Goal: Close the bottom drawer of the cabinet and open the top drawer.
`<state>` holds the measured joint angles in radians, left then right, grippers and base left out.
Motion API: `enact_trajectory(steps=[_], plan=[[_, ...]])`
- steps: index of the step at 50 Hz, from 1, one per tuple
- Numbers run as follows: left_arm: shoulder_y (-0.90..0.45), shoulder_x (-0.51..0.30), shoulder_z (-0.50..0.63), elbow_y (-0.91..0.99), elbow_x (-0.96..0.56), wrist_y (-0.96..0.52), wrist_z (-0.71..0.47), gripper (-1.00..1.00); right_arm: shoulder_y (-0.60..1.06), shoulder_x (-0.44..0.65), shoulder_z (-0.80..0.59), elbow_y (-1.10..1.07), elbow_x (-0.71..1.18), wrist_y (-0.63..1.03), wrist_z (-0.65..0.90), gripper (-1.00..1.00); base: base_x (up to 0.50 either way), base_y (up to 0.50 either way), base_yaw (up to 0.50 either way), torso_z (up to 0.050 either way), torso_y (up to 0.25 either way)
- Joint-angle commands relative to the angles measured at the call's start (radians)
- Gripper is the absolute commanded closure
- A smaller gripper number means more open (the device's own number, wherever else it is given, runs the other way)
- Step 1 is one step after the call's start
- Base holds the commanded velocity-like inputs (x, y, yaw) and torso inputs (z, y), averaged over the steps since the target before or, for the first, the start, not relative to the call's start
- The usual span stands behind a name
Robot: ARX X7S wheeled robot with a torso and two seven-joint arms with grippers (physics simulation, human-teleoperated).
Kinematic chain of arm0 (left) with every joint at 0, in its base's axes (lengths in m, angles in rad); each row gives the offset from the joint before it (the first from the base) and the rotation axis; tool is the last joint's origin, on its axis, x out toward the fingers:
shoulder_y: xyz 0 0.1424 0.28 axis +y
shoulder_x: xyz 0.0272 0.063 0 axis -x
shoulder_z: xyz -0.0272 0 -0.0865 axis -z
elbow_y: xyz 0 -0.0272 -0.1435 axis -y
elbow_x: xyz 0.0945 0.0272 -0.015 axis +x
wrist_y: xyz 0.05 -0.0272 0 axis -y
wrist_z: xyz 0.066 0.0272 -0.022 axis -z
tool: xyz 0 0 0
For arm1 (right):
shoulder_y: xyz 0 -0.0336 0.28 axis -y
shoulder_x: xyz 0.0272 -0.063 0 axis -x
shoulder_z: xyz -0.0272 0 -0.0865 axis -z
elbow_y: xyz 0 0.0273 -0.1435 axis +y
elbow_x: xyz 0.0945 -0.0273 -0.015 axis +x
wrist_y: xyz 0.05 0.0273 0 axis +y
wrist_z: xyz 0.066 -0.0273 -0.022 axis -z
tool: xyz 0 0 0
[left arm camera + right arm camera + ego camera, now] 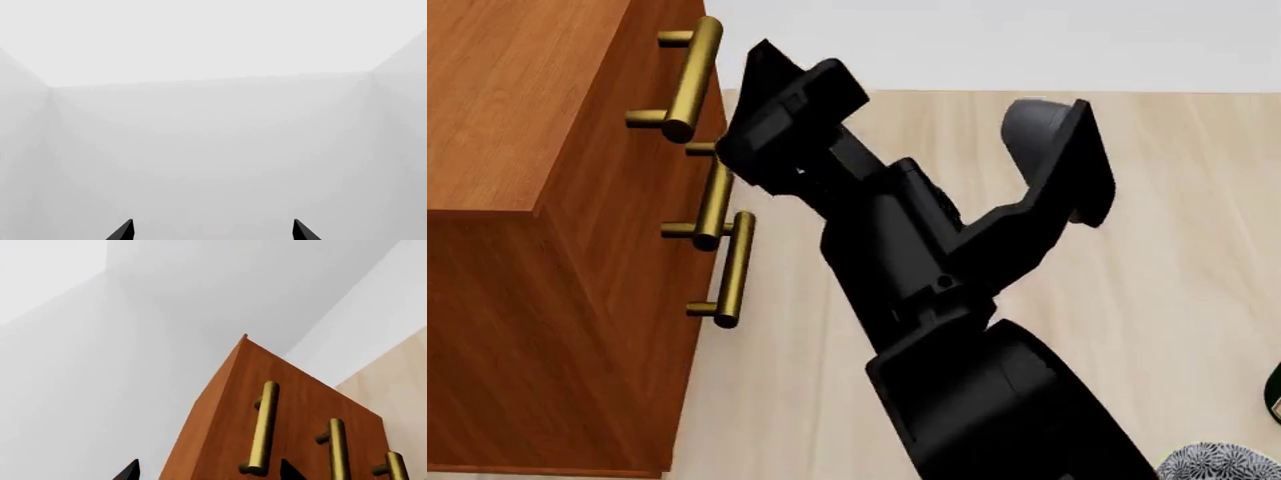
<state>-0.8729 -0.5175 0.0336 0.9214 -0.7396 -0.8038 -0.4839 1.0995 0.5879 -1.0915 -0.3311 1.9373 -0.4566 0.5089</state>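
The reddish-brown cabinet [521, 110] stands at the left in the head view, with three brass bar handles down its front. The top drawer's handle [683, 80] is uppermost and the bottom drawer's handle [734, 270] is lowest. All three fronts look about flush. My right gripper [745, 100] is open, right beside the top handle. In the right wrist view the top drawer's handle [263, 430] ends between the fingertips of the right gripper [208, 472], untouched. The bottom drawer's handle [393, 465] is farthest over. My left gripper [213, 232] is open and empty, facing bare white walls.
The middle drawer's handle [707, 200] is partly behind my right arm [934, 300], which crosses the view's middle. A patterned bowl [1228, 465] lies on the pale wood tabletop [1174, 250] at the bottom right corner. White wall runs behind.
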Motion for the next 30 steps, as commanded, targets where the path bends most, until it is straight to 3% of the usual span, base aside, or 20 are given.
enact_trajectory(steps=[1, 30], plan=[[-0.014, -0.01, -0.01, 0.011, -0.025, -0.015, -0.016, -1.0, 0.053, -0.052, 0.031, 0.073, 0.153, 0.075, -0.053, -1.0, 0.0, 0.0, 0.0, 0.0, 0.0], [-0.009, -0.025, -0.004, -0.003, -0.023, 0.009, -0.017, -1.0, 0.11, -0.109, 0.036, 0.241, 0.215, 0.116, -0.046, -1.0, 0.0, 0.0, 0.0, 0.0, 0.0]])
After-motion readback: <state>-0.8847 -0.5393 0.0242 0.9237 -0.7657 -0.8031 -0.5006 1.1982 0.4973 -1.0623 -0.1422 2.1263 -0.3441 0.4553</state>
